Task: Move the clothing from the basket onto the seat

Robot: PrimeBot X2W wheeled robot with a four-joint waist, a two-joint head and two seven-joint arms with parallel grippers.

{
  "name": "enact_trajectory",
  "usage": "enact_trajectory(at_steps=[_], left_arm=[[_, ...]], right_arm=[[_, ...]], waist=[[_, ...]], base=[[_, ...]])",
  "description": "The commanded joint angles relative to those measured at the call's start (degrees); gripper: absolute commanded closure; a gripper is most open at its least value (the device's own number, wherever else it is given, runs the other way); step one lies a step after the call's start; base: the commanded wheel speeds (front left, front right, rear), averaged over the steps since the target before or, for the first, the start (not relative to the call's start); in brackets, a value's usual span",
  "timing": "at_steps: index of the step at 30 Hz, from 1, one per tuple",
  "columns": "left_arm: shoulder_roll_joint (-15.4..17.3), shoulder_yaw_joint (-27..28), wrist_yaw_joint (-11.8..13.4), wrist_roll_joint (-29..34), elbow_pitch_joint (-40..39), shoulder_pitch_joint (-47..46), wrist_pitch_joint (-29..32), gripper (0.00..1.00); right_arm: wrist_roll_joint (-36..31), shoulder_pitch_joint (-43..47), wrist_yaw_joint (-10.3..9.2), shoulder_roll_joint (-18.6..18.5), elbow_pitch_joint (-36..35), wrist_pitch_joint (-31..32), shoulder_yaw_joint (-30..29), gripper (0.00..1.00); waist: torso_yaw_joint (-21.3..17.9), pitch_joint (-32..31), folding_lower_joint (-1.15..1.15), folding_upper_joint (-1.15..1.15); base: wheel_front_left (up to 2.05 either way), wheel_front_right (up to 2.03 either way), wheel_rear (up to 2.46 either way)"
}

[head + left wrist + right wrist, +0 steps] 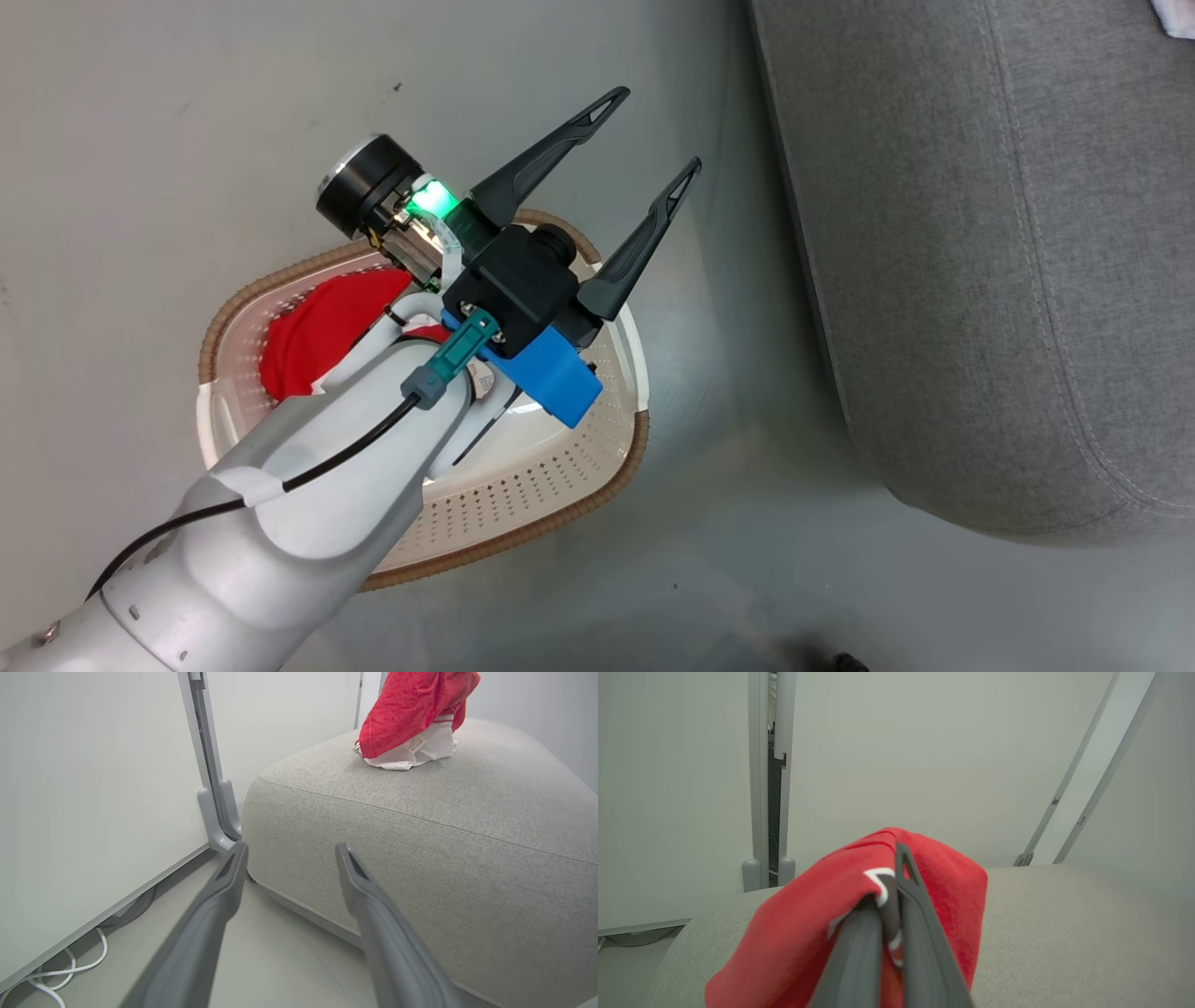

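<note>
Our right gripper (886, 879) is pinched shut on one soft, light red garment (794, 938) over the seat (1064, 933), while the other red garment (317, 327) lies crumpled in the basket (560, 523) beneath our wide-open left gripper (658, 129), and we judge a raised fold its best hold.

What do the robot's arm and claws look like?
The left arm is smooth pale silver-grey, with a black cable taped along it into a teal plug. The left gripper has a boxy black body, a blue block, a green light and two long dark tapering fingers with triangular holes near the tips. The right gripper has the same dark fingers.
</note>
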Motion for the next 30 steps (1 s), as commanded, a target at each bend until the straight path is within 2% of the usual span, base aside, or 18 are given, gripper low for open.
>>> enact_trajectory(at_steps=[1, 5, 11, 12, 13, 14, 22, 30], left_arm=[[-0.2, 0.3, 0.2, -0.1, 0.0, -1.1, -0.4, 0.00], [-0.6, 0.4, 0.4, -0.4, 0.2, -1.1, -1.0, 0.00], [-0.8, 0.3, 0.5, -0.7, 1.1, 0.0, -1.6, 0.00], [-0.9, 0.2, 0.4, -0.9, 1.4, 0.4, -1.7, 0.00], [-1.0, 0.1, 0.4, -1.0, 1.6, 0.6, -1.7, 0.00], [-1.2, 0.2, 0.4, -1.0, 1.8, 0.8, -1.9, 0.00], [-2.5, 0.9, 0.5, -2.2, 3.3, 4.6, -2.5, 0.00], [-3.6, 4.7, 1.3, -2.9, 1.8, 11.8, -2.5, 0.00]], right_arm=[[0.4, 1.7, 0.01, 0.3, 2.0, -0.1, 0.1, 1.00], [1.1, 3.9, 0.01, 0.3, 8.8, -0.1, 1.2, 1.00], [1.4, 5.0, 0.01, 1.3, 15.3, -0.1, 3.0, 1.00], [1.4, 5.1, 0.01, 1.1, 15.9, -0.1, 3.1, 0.89], [1.2, 5.2, 0.01, 0.9, 16.2, -0.1, 3.1, 0.52], [0.9, 5.5, 0.01, 0.8, 16.0, -0.1, 3.0, 0.00], [-1.1, 14.4, 0.01, 3.2, 13.3, 0.0, 2.4, 0.00], [-4.4, 28.4, 0.01, 6.9, 5.4, 0.0, 1.1, 0.00]], waist=[[0.5, -0.1, -0.01, 0.00], [1.4, -0.8, -0.01, 0.00], [1.6, -1.9, -0.01, 0.00], [1.6, -2.3, -0.01, 0.00], [1.7, -2.8, -0.01, 0.00], [1.7, -3.4, -0.01, 0.00], [1.1, -10.7, -0.01, 0.00], [1.3, -19.2, -0.01, 0.00]], base=[[0.00, 0.00, 0.00], [0.00, 0.00, 0.00], [0.00, 0.00, 0.00], [0.00, 0.00, 0.00], [0.00, 0.00, 0.00], [0.00, 0.00, 0.00], [0.00, 0.00, 0.00], [0.00, 0.00, 0.00]])
